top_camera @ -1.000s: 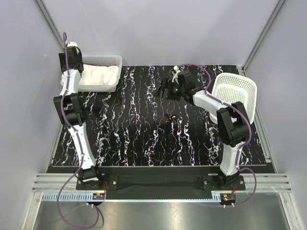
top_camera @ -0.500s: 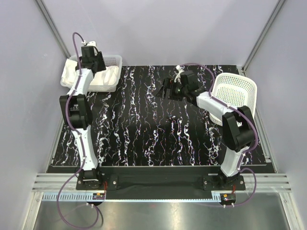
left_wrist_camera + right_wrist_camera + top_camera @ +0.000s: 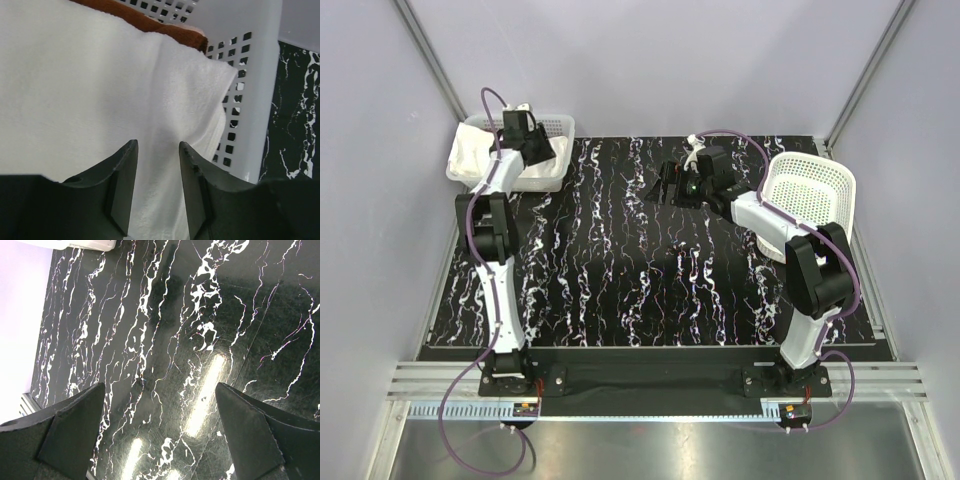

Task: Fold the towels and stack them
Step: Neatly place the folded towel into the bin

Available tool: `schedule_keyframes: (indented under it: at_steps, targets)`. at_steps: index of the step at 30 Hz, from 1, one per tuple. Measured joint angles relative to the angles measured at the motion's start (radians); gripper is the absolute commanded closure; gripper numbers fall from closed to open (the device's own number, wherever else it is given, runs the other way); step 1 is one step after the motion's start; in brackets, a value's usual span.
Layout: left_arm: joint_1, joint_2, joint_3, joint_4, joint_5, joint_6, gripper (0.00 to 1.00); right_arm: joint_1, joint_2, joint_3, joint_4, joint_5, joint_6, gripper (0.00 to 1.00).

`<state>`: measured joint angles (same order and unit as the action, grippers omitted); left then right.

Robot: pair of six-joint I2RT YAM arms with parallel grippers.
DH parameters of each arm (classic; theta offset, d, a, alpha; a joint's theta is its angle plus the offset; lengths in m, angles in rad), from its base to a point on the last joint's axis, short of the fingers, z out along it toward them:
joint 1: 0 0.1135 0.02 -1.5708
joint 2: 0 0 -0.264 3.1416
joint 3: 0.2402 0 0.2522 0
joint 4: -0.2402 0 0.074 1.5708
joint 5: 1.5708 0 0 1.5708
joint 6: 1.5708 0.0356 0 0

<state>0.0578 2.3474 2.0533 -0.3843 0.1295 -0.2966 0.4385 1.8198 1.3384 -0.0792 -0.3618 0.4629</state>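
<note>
A white towel (image 3: 75, 90) lies bunched in the white mesh basket (image 3: 555, 125) at the back left of the table, showing as a pale heap (image 3: 475, 155) from above. Under its far edge peeks a rust-brown towel (image 3: 170, 31). My left gripper (image 3: 157, 150) hangs just over the white towel near the basket's right wall, also seen from above (image 3: 527, 140). Its jaws stand at a narrow gap with cloth showing between them, and I cannot tell if they touch it. My right gripper (image 3: 160, 385) is wide open over bare table at mid-back (image 3: 670, 185), holding nothing.
A second white mesh basket (image 3: 810, 190) leans tilted at the right back, behind the right arm. The black marbled tabletop (image 3: 620, 270) stretches between the two arms. The left basket's perforated wall (image 3: 245, 100) stands close to the right of my left fingers.
My left arm swung from over the basket's left side to over the white towel, and its jaws narrowed. The right gripper only shifted slightly and stayed open.
</note>
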Motion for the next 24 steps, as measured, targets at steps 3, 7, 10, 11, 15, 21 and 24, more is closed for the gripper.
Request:
schedule_keyframes:
  at_steps: [3, 7, 10, 11, 15, 21, 24]
  targets:
    - [-0.011, 0.007, 0.004, 0.015, 0.016, -0.015, 0.55, 0.000, 0.000, 0.000, 0.000, 0.000, -0.002, 0.00]
    - [-0.021, 0.021, 0.006, 0.020, 0.027, -0.021, 0.53, 0.000, 0.000, 0.000, -0.001, 0.000, -0.007, 0.00]
    - [-0.021, 0.026, 0.006, 0.019, 0.040, -0.022, 0.52, 0.000, -0.002, 0.000, -0.003, 0.001, -0.007, 0.00]
    - [-0.021, 0.026, 0.007, 0.019, 0.047, -0.022, 0.51, 0.000, -0.004, 0.000, -0.006, 0.002, -0.007, 0.00]
    - [-0.015, 0.023, 0.016, 0.020, 0.096, -0.021, 0.45, 0.000, -0.035, -0.001, -0.034, 0.005, -0.007, 0.00]
    - [-0.013, -0.038, 0.015, -0.002, 0.161, -0.019, 0.37, 0.000, -0.141, -0.009, -0.072, 0.042, -0.011, 0.00]
    - [-0.018, -0.140, -0.031, -0.016, 0.201, -0.019, 0.22, 0.000, -0.197, -0.022, -0.103, 0.103, -0.019, 0.00]
